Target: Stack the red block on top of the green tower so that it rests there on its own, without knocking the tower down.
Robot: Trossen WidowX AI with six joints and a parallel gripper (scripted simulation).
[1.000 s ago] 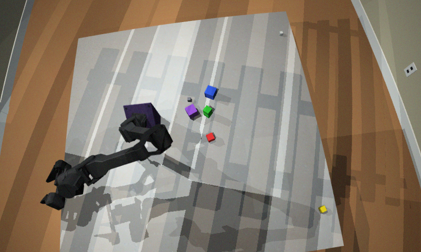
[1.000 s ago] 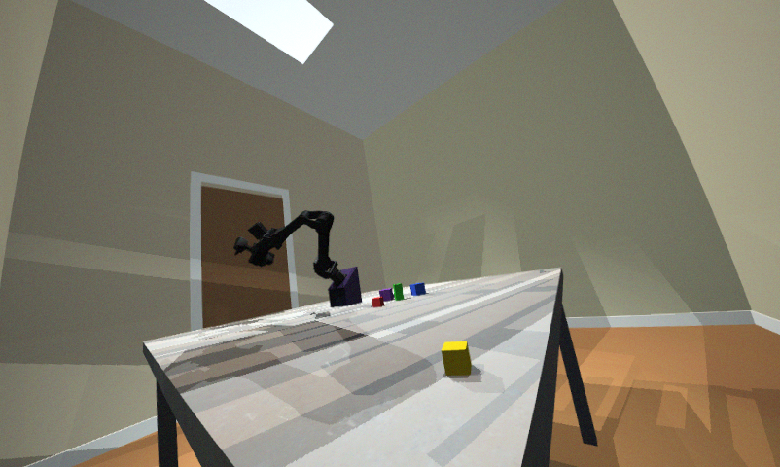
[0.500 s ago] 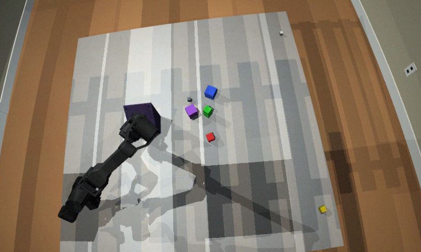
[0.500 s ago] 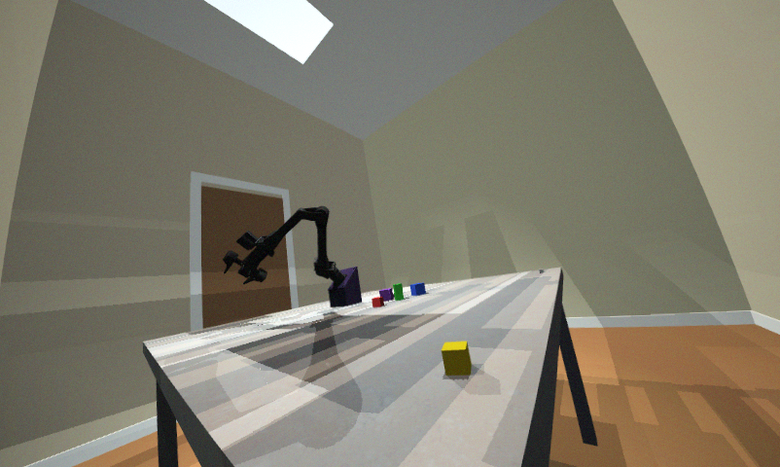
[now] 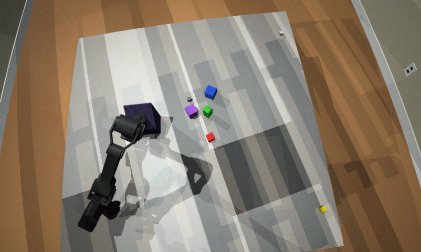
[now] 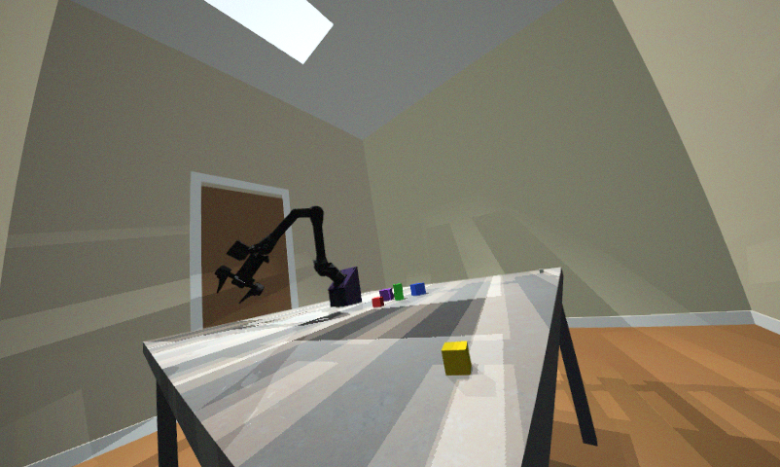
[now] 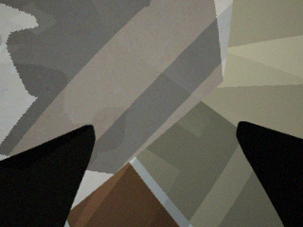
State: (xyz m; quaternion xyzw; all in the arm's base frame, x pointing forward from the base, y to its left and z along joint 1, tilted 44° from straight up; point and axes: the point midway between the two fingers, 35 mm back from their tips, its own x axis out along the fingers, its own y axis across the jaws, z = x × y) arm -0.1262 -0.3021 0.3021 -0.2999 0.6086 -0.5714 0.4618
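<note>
The red block (image 5: 210, 137) (image 6: 377, 301) lies on the table by itself, apart from the green tower. The green tower (image 5: 207, 111) (image 6: 398, 291) stands upright. It looks like two green blocks, one on the other, with nothing on top. My gripper (image 6: 230, 301) (image 7: 167, 130) is open and empty. It hangs high over the lower left part of the table in the top view, far from the red block and the tower. The wrist view shows both fingers wide apart, with neither the red block nor the tower in it. The fingertips are hard to make out in the top view.
A purple block (image 5: 191, 110) (image 6: 386, 294) is close beside the tower. A blue block (image 5: 210, 91) (image 6: 417, 288) and a tiny grey cube (image 5: 189, 98) are nearby. A yellow block (image 5: 322, 208) (image 6: 456, 358) and a tiny white cube (image 5: 281, 32) lie near table edges. The arm's base is dark purple.
</note>
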